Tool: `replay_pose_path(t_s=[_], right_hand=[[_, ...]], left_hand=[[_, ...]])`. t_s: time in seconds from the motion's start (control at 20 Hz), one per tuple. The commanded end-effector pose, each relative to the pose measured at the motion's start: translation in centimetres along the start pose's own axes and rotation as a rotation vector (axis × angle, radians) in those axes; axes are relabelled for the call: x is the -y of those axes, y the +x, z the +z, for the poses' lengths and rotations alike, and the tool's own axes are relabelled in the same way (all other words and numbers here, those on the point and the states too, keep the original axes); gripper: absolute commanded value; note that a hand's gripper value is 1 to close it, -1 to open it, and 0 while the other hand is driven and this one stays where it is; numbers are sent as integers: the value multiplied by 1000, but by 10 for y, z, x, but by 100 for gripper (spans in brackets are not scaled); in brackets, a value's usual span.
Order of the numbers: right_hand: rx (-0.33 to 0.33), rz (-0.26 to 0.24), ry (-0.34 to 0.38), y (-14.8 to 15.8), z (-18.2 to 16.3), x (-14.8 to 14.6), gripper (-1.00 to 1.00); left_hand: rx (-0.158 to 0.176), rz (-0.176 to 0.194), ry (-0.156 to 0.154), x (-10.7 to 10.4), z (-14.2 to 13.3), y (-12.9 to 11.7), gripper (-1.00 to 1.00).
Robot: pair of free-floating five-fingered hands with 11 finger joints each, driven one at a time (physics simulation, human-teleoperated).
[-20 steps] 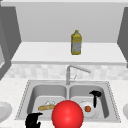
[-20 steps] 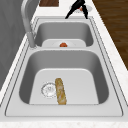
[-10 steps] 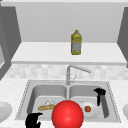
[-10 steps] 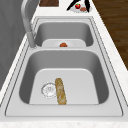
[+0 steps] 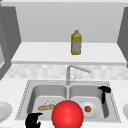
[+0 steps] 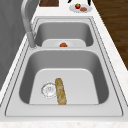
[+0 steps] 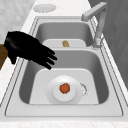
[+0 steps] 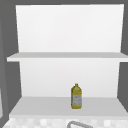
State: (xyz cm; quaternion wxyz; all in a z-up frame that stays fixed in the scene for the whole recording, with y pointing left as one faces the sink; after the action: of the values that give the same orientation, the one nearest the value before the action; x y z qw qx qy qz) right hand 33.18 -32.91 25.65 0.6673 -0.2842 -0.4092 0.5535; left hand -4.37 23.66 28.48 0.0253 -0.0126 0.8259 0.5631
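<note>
Shifted slightly toward the right edge of the grey steel double sink point(image 7: 62, 111) since a second ago: right hand point(image 7: 25, 48), hovering with fingers spread and straight, gripping nothing. Just below and ahead of the fingertips, in the right basin, a white round plate point(image 7: 53, 86) with a small orange round piece point(image 7: 65, 88) resting on its middle, untouched and not yet lifted. Beyond, in the far basin, a brown baguette point(image 6: 60, 90) lying beside the drain. Left hand point(image 5: 32, 121) idle at the near rim, beside a large red ball point(image 5: 67, 114); grip impossible to tell.
</note>
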Motion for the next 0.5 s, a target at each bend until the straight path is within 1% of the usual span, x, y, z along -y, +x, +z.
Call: replay_pose_path(t_s=[0.0,0.3,0.45], right_hand=[[16,8,-17,-12,13,13,-100],[34,9,-36,-35,40,29,-100],[47,28,-54,-49,55,35,-100]], left_hand=[[0,0,0,0,0,0,0],[0,0,0,0,0,0,0],[0,0,0,0,0,0,0]])
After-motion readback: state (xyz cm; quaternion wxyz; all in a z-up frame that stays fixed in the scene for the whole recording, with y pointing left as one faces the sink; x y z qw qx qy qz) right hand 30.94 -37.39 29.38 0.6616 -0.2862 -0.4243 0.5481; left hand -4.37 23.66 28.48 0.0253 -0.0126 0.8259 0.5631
